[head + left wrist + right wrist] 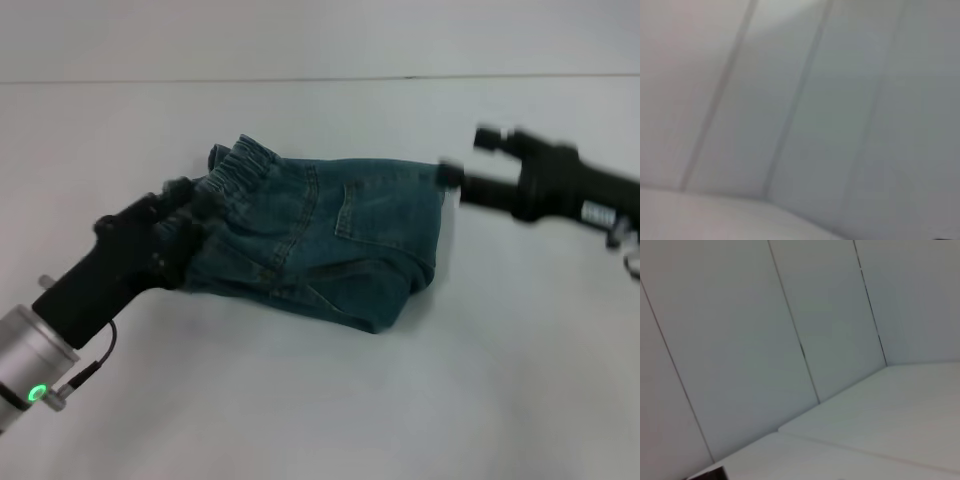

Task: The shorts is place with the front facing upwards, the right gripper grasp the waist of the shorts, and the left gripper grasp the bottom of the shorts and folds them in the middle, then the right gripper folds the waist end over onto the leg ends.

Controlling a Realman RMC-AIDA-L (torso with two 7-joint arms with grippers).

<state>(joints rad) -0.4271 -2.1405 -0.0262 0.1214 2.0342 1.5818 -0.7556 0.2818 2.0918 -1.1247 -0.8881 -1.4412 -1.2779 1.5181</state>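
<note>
At the shorts' [320,235] waistband, left gripper [185,215] jaws opening, empty; right gripper [455,180] jaws spread, released.

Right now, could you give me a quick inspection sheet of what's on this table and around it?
Surface: white table, bare apart from the garment.
Job's things: denim shorts, bunched and folded over, elastic waist toward the robot's left.
Clutter: nothing seen.
Grippers: left pincer is at the waist end, above the cloth. Right pincer is open beside the shorts' other edge, holding nothing.
Cables: thin black lead looping by the left arm's metal wrist, where a green light glows.
Surroundings: pale panelled wall behind the table; the wrist views show only wall and tabletop.
</note>
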